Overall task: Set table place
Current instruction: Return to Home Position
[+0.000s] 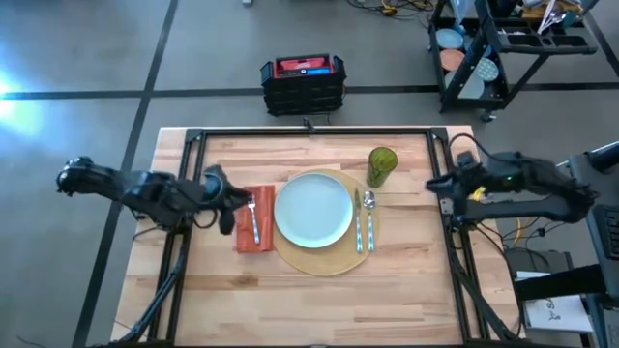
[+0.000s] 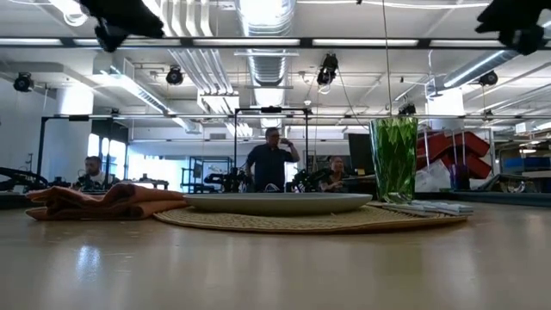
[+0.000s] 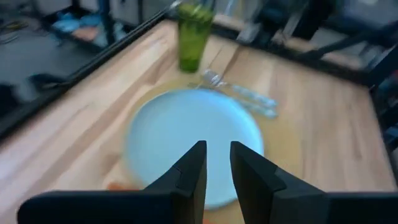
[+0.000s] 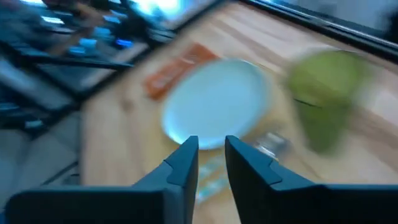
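Table place, entry: plate (image 1: 312, 210) lay centred on placemat (image 1: 324, 261), mid-table (image 1: 290, 304).
- Knife (image 1: 359, 224) and spoon (image 1: 369, 215) lay on the mat's right margin.
- Fork (image 1: 253, 220) lay on napkin (image 1: 246, 237), just left of the mat.
- All three long axes ran from far edge to near edge.
- Cup (image 1: 381, 165) stood upright at the mat's far right.

Left gripper (image 1: 227, 201), fingers narrowly parted and empty, hung just beside the napkin and was the nearer. Right gripper (image 1: 437, 186), likewise parted and empty, stood apart, right of the cup. Withdrawal probably called for outward travel, each arm to its own side.
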